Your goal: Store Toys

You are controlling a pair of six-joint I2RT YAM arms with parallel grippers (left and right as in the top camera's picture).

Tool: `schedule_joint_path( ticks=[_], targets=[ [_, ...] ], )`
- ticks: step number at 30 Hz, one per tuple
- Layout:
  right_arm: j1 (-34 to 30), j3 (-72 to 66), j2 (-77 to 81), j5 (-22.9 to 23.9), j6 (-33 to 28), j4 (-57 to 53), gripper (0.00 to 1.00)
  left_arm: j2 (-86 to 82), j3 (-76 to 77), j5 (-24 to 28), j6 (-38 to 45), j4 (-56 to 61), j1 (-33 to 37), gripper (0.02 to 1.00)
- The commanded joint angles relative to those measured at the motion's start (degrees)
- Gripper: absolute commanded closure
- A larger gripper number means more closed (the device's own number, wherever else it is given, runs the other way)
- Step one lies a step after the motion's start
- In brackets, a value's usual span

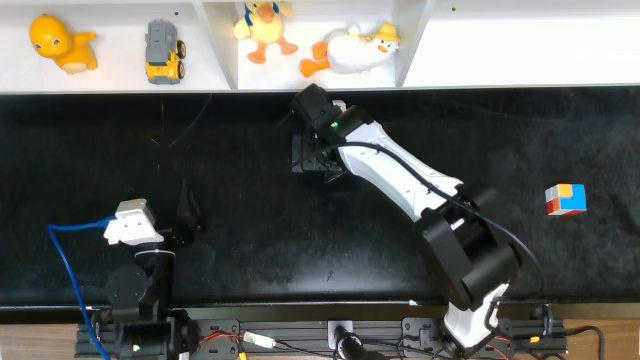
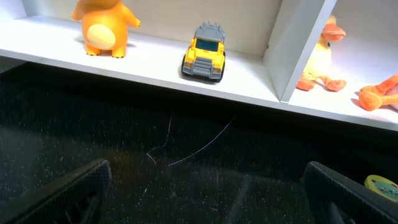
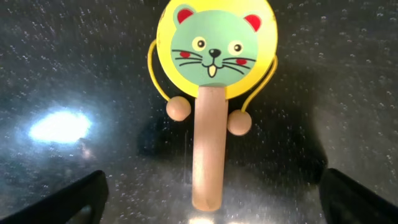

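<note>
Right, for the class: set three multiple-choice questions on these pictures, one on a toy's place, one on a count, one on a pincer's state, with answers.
1. Where is the yellow truck?
A) in a pincer
B) left compartment of the shelf
C) its right compartment

2. How many toys are in the shelf?
A) two
B) six
C) four

3. The right pincer is:
A) open over the cat-face rattle
B) shut on the rattle
C) shut on the truck

Answers: 1 B, it stands beside the yellow figure. 2 C: truck, figure, duck plush, white goose plush. 3 A, its fingers stand wide apart either side of the rattle.
</note>
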Motion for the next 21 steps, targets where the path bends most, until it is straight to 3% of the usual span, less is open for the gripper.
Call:
schedule_joint_path(
  ticks=[1,3,11,21],
  targets=[
    [-0.39,1.29,1.70,-0.22,-0.24,0.28,0.187,-0.68,-0.26,-0.46,-0.42,0.07,-0.26,0.020],
    [-0.44,1.29,2.05,-0.22,-0.24,0.39,0.240,-0.68,-0.26,-0.46,-0.42,0.07,-0.26,0.020],
    [-0.44,1.27,2.34,-0.24,-0.22,1.22,0.638,-0.68,-0.26,-0.46,-0.42,0.07,-0.26,0.020],
    [-0.44,1.29,2.32,-0.68,-0.22,1.16,0.956,-0.68,-0.26,-0.46,-0.42,0.07,-0.26,0.020]
  ],
)
